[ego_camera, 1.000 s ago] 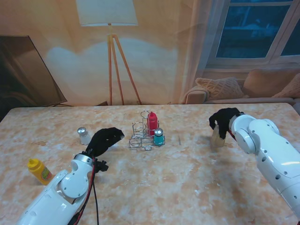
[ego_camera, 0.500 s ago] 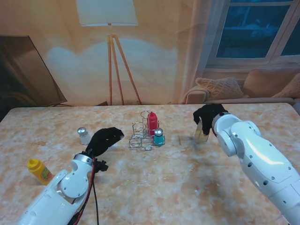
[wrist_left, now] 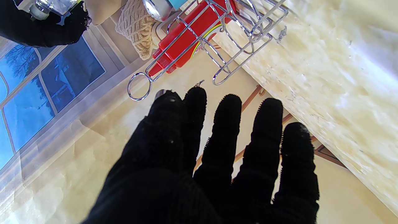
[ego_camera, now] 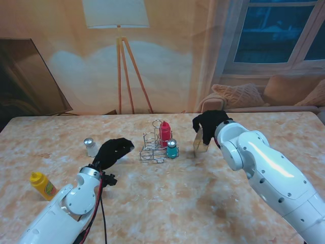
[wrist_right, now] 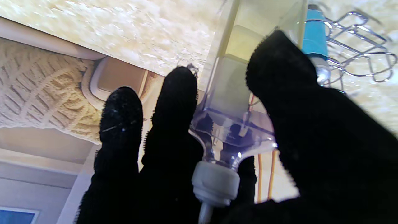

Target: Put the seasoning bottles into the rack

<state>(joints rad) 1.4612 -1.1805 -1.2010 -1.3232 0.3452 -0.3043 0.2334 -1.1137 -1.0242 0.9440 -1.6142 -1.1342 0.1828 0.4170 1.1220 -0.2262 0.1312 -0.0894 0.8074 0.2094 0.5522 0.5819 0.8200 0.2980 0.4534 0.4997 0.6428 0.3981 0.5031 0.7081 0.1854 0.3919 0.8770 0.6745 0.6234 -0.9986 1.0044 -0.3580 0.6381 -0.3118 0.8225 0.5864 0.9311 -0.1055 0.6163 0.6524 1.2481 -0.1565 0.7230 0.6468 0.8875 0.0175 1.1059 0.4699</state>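
Left black-gloved hand [ego_camera: 114,151] hovers splayed and empty just left of the chrome wire rack [ego_camera: 151,147] holding the red squeeze bottle [ego_camera: 165,132] and teal shaker [ego_camera: 172,148], while the right black-gloved hand [ego_camera: 209,123] pinches the clear square oil bottle [ego_camera: 201,140] tilted just right of it, so risk: bottle base clips the wire rim and shoves or tips the rack.

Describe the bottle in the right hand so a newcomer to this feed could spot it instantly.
Start at the wire rack mid-table, holding a red bottle and a teal shaker. Just to its right, the black-gloved right hand holds a clear bottle off the table, gripped near its neck. Unlike the coloured ones, it is see-through, with a pale body and white nozzle cap.
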